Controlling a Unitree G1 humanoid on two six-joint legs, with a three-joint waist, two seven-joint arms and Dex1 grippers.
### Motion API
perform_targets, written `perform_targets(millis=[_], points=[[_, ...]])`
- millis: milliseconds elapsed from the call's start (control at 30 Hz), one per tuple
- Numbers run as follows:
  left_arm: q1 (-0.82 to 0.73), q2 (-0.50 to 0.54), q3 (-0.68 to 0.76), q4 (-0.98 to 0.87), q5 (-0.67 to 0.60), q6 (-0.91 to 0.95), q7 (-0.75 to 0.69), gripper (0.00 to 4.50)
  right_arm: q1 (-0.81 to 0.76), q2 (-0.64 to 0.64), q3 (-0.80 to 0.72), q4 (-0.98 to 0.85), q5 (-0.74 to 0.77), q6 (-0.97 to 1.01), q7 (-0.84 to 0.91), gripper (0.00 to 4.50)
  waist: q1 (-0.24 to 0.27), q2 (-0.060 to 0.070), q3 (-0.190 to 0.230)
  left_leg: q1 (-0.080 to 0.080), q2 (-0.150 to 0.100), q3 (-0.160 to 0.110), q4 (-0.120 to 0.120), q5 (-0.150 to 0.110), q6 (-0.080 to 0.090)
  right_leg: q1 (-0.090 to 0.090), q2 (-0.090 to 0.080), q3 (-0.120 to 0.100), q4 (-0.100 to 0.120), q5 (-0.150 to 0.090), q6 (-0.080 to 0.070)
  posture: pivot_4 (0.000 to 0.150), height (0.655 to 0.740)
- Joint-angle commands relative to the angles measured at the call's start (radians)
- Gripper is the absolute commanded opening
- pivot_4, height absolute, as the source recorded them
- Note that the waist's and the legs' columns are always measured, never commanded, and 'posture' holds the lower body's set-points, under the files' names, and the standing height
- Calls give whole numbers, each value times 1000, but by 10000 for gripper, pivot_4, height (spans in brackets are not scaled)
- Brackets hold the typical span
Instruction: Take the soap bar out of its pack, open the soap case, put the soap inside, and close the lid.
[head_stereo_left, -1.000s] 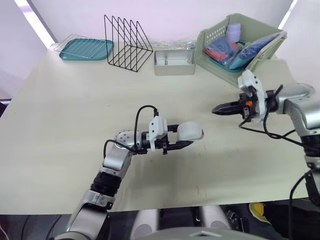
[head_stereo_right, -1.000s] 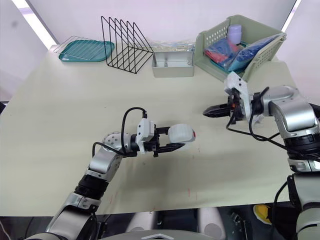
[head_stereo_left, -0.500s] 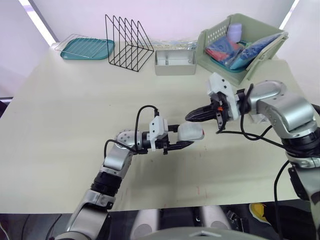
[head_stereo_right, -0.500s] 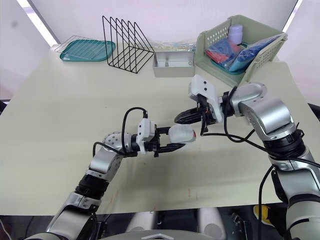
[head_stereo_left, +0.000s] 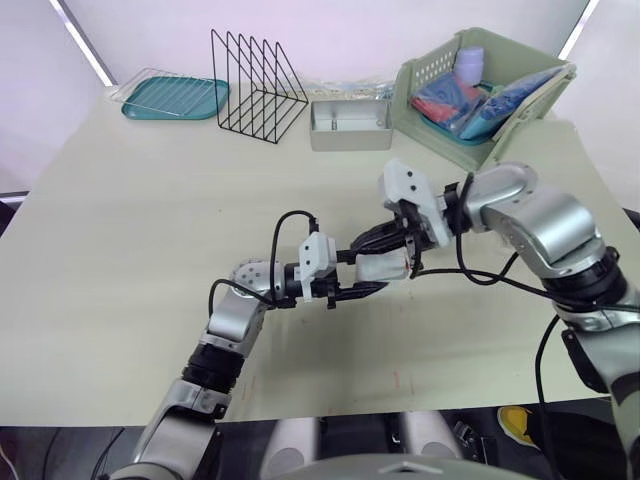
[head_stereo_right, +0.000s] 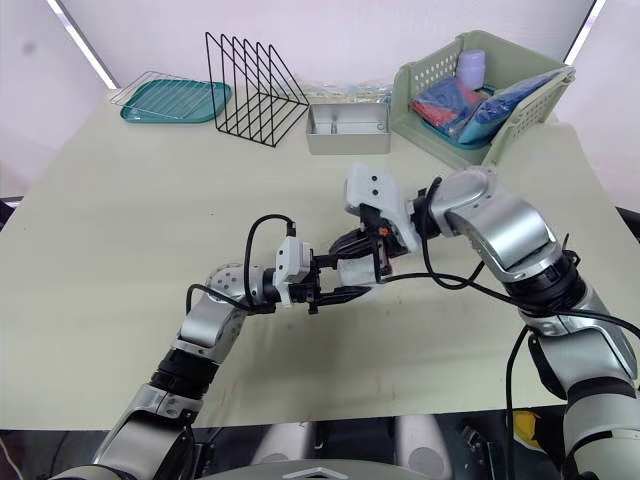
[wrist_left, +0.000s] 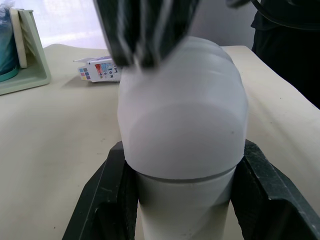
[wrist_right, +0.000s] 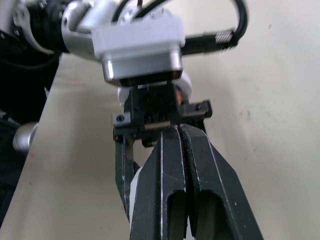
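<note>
The left arm reaches forward low over the table (head_stereo_left: 150, 200), its left gripper (wrist_left: 182, 200) clamped on the white soap case (wrist_left: 182, 115), one black finger on each side and the rounded lid pointing away from the wrist. The right arm bends in from the right side, and the right gripper (wrist_right: 179, 131), its fingers pressed together, hangs with its tips at the top of the case.
</note>
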Motion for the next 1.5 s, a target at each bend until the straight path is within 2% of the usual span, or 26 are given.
perform_targets(millis=[33, 800, 1200, 1500], points=[[9, 2, -12, -22, 6, -2, 6, 19162, -21, -10, 4, -49, -6, -1, 4, 389, 0, 0, 0, 0, 0, 0, 0, 0, 0, 0, 0, 0, 0, 0, 0, 1500, 7400], [6, 5, -18, -14, 6, -6, 13, 19162, -47, -92, 50, -51, -58, 10, 43, 389, 1, 0, 0, 1, 0, 0, 1, 0, 0, 1, 0, 0, 1, 0, 0, 1500, 7400], [-1, -1, -19, -2, 9, -14, 15, 19162, -99, -51, 104, -120, -55, 121, 12, 389, 1, 0, 0, 1, 0, -1, 2, 0, 0, 1, 0, 0, 1, 0, 0, 1500, 7400], [-2, -9, -20, 2, 13, -17, 18, 19162, -129, -36, 165, -87, -85, 148, -12, 389, 1, 0, 0, 1, -1, -1, 3, 0, 0, 1, -1, 0, 1, 0, 0, 1500, 7400]])
